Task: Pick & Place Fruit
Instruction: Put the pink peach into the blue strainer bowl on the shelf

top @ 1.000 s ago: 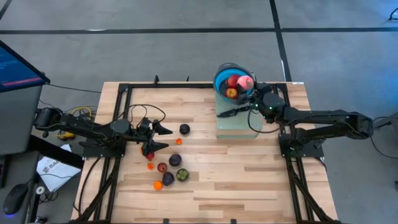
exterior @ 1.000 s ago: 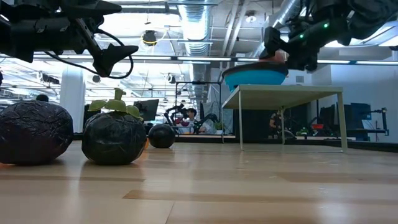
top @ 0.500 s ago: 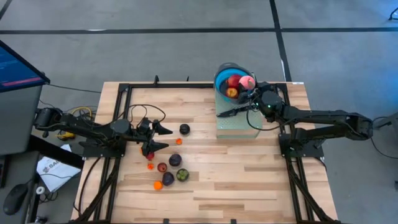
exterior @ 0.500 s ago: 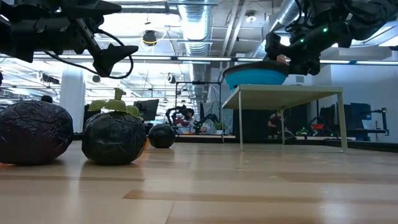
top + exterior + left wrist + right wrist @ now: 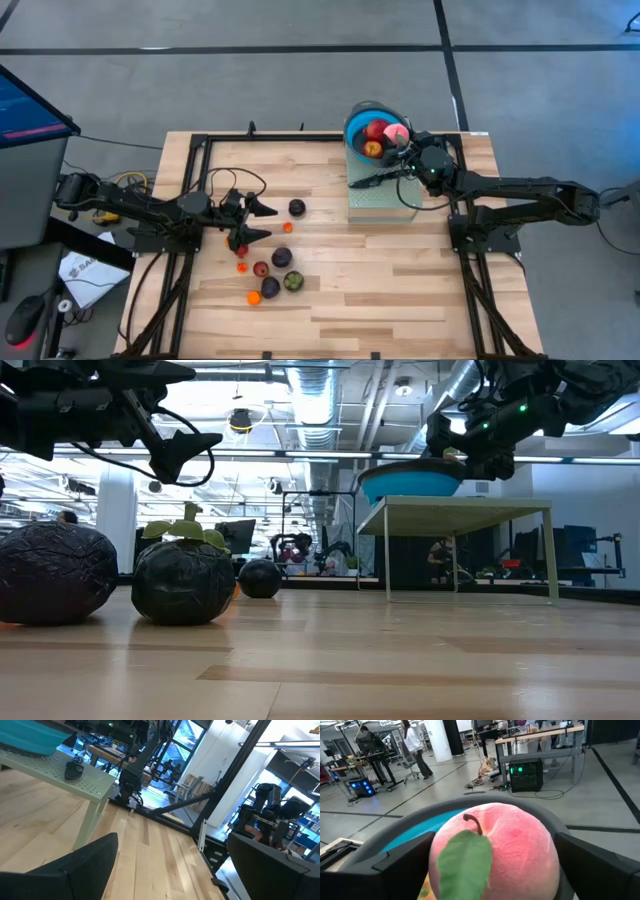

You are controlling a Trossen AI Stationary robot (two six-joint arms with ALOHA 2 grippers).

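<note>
Fruit (image 5: pixel 283 257) lies clustered lower left, just below the left end effector (image 5: pixel 262 221) — wide, empty — while the right end effector (image 5: pixel 402 142), also wide, flanks a pink peach (image 5: pixel 495 850) over the blue bowl (image 5: pixel 358 123).

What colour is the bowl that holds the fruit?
The bowl is bright blue, seen best in the high view.

Changes observed over the last second are confined to the right arm. The right hand (image 5: pixel 408 143), at the blue bowl (image 5: pixel 357 128) toward 1 o'clock on the tabletop (image 5: pixel 400 280), has spread its fingers (image 5: pixel 600 865) wider; they now stand clear on either side of the pink fruit (image 5: pixel 495 850), which sits in the bowl. In the low view the hand has shifted slightly and the pink fruit is less exposed above the bowl rim.
</note>
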